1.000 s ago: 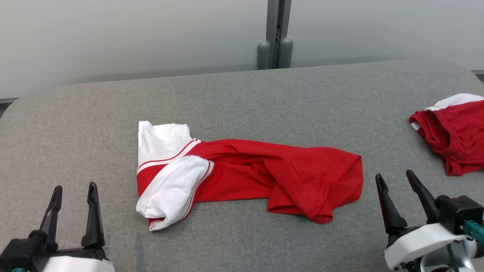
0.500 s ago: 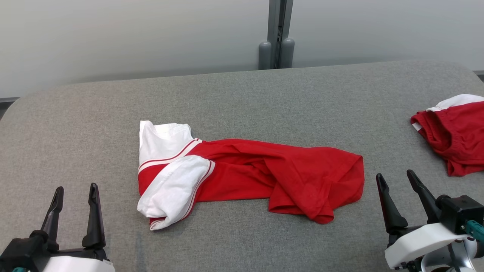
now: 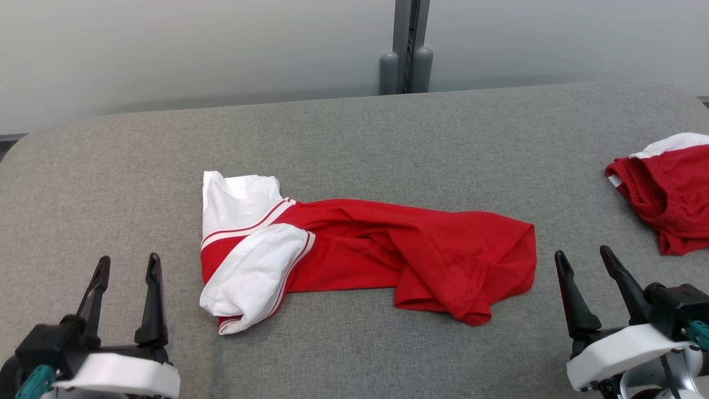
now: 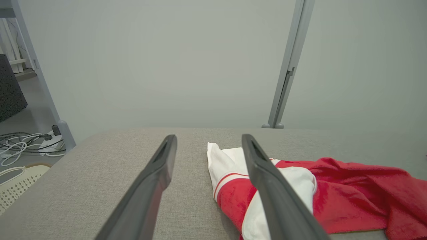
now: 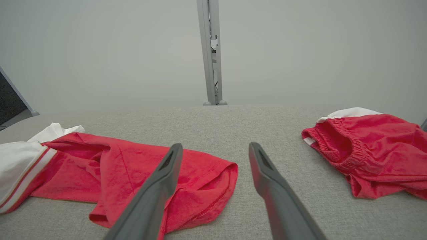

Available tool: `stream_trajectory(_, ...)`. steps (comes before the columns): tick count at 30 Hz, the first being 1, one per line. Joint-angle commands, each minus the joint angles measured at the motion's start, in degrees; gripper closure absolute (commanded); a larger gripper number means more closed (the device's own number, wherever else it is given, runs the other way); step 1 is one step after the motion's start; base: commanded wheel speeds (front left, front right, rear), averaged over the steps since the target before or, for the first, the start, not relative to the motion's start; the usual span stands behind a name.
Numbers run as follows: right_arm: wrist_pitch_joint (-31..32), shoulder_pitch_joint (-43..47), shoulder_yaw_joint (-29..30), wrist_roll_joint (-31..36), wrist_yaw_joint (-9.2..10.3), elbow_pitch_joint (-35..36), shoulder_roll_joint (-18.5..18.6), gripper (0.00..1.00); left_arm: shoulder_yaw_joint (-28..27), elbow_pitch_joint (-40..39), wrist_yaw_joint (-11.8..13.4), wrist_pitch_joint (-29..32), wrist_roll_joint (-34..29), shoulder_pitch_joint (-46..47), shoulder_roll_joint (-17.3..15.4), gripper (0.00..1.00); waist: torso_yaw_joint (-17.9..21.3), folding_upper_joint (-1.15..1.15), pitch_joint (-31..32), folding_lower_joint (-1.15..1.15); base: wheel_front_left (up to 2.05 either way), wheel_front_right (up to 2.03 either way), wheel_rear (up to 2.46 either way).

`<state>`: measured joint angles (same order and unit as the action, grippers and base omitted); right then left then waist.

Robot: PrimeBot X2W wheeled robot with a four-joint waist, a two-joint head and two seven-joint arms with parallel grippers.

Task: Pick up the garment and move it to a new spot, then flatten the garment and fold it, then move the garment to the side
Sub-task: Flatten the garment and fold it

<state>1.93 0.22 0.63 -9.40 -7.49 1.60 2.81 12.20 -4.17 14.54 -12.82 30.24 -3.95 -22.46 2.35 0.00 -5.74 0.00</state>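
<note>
Red-and-white crumpled cotton shirt (image 3: pixel 365 255) lies mid grey fabric desk (image 3: pixel 354 138) | my left fingers (image 3: pixel 150 299) and right fingers (image 3: pixel 573 293) spread wide, empty, flanking it | I should pinch both ends, lifting evenly.

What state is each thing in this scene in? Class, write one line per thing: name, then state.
Red and white garment: crumpled, unfolded, lying loose on the grey table.
Red shorts: bunched up at the table's right edge, untouched.
Left gripper: jaws open, empty, clear of the garment.
Right gripper: jaws open, empty, clear of both cloths.
</note>
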Motion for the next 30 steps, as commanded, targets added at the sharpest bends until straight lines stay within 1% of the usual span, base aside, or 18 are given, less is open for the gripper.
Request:
stream_trajectory(1,-0.3,-0.6,0.2,0.0,-0.01,0.4,0.2,0.0,0.2,0.3,-0.6,0.2,0.0,2.0,-0.3,0.0,-0.1,0.0,-0.5,0.0,0.0,0.0,0.0)
stream_trajectory(5,-0.5,-1.3,0.5,-0.2,-0.01,0.8,0.2,0.0,2.5,2.0,-2.6,4.8,0.2,8.4,-0.7,0.0,-0.3,0.0,-2.1,0.0,0.0,0.0,0.0)
stream_trajectory(8,-0.7,-2.2,0.3,-0.1,-0.01,0.9,0.2,0.0,4.2,5.4,-4.9,9.2,1.1,14.9,-0.8,0.0,-0.1,0.0,-3.7,0.0,0.0,0.0,0.0)
stream_trajectory(13,-1.4,-3.7,-0.1,-0.5,-0.01,0.7,0.2,0.0,6.5,15.8,-9.3,16.8,3.9,25.4,0.1,0.0,1.3,0.0,-6.3,0.0,0.0,0.0,0.0)
stream_trajectory(18,-2.4,-4.6,-0.3,-1.4,-0.01,-0.3,0.2,0.0,8.4,27.6,-12.3,23.8,6.4,31.6,1.2,0.0,3.1,0.0,-8.1,0.0,0.0,0.0,0.0)
stream_trajectory(22,-3.2,-4.9,-0.1,-1.9,-0.01,-1.3,0.2,0.0,9.6,35.5,-13.2,28.5,7.6,34.1,1.9,0.0,4.2,0.0,-9.0,0.0,0.0,0.0,0.0)
stream_trajectory(25,-3.8,-5.0,0.0,-2.1,-0.01,-1.7,0.2,0.0,9.9,39.4,-13.1,30.1,8.2,34.7,2.6,0.0,4.5,0.0,-9.4,0.0,0.0,0.0,0.0)
stream_trajectory(28,-4.1,-5.2,0.3,-2.2,-0.01,-1.8,0.2,0.0,10.6,42.0,-13.7,31.4,8.6,35.1,3.1,0.0,4.4,0.0,-9.7,0.0,0.0,0.0,0.0)
stream_trajectory(29,-4.1,-5.3,0.3,-2.2,-0.01,-1.8,0.2,0.0,10.8,42.5,-14.0,31.3,8.5,35.3,3.2,0.11,4.4,0.0,-9.8,0.0,0.0,0.0,0.0)
stream_trajectory(30,-4.1,-5.4,0.4,-2.2,-0.01,-1.8,0.2,0.0,11.0,42.9,-14.3,31.1,8.5,35.6,3.3,1.0,4.3,0.0,-9.9,0.0,0.0,0.0,0.0)
